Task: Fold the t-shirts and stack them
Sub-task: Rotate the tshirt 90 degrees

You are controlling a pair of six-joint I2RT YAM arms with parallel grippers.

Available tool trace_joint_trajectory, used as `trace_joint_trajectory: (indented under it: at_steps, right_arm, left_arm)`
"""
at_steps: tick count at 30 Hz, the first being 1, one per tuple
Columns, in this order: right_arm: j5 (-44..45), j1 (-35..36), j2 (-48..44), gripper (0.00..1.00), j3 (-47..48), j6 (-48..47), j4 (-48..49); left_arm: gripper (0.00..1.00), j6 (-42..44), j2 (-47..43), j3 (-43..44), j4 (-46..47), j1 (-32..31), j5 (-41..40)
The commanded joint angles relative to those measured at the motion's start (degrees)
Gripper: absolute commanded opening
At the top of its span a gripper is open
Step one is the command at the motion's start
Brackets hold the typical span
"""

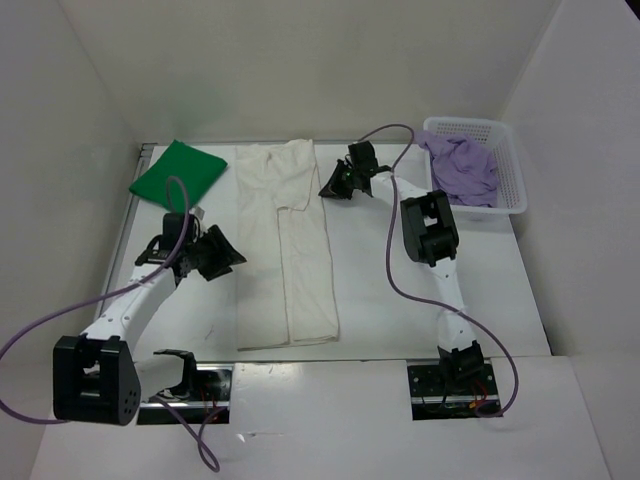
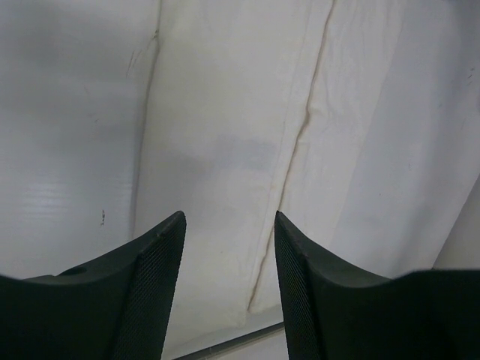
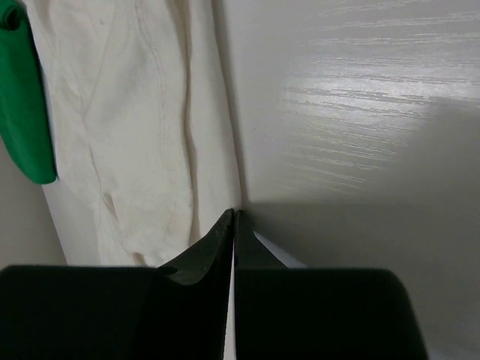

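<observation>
At the edges of the white t-shirt (image 1: 285, 240) we judge folding underway: right gripper (image 3: 235, 213) closed, left gripper (image 2: 229, 217) open; left must pinch next.

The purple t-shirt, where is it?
In the top view, the purple t-shirt lies bunched in the white basket at the far right corner of the table.

You have: green t-shirt (image 1: 178, 175), folded, upper left; white t-shirt (image 1: 285, 240), flat, lengthwise, centre; lavender t-shirt (image 1: 460, 168), crumpled, upper right.

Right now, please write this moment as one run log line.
left claw: open above white t-shirt | right claw: shut at white t-shirt's right edge | green t-shirt: folded, far left | purple t-shirt: in basket
</observation>
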Motion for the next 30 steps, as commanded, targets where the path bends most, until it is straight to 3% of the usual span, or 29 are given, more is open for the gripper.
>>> trace_joint_trajectory:
  at_steps: [1, 9, 12, 14, 17, 18, 23, 27, 30]
  right_arm:
    - [1.1, -0.19, 1.9, 0.02, 2.32, -0.96, -5.41]
    - [2.24, -8.44, -3.21, 0.0, -2.95, -7.88, -7.25]
    - [-1.0, -11.08, -3.21, 0.03, -2.95, -8.52, -7.79]
    - [-1.01, -11.09, -3.21, 0.14, -1.21, -9.04, -9.62]
    - [-1.01, -11.09, -5.31, 0.39, -1.18, -10.63, -12.01]
    - [-1.01, -11.09, -8.97, 0.41, -2.59, -10.63, -12.01]
    - [1.27, -10.57, -24.54, 0.43, -15.85, -10.1, -11.3]
    - [2.5, -8.9, -43.84, 0.43, -37.94, -6.15, -8.5]
    - [3.64, -4.25, -52.66, 0.43, -52.54, -2.11, -6.39]
  left_arm:
    - [0.58, -0.3, -0.52, -1.07, -3.02, -1.73, 0.54]
    - [0.58, -0.92, 3.78, -0.55, -1.0, -3.84, 1.77]
    - [0.58, -0.92, 5.27, 0.07, -1.0, -5.51, 1.77]
    - [0.58, -0.92, 5.9, 0.68, -1.0, -6.04, 1.24]
    - [0.58, -0.39, 5.9, 0.69, -2.23, -6.04, 0.63]
    - [0.57, -1.17, 4.85, -1.05, -2.92, -6.04, 0.63]
    - [0.49, -4.52, 3.08, -6.26, -1.7, -6.57, 2.03]
    - [0.49, -5.13, 3.08, -6.26, -3.01, -7.1, 0.01]
    - [0.49, -7.41, 1.69, -6.26, -4.86, -7.8, -2.88]
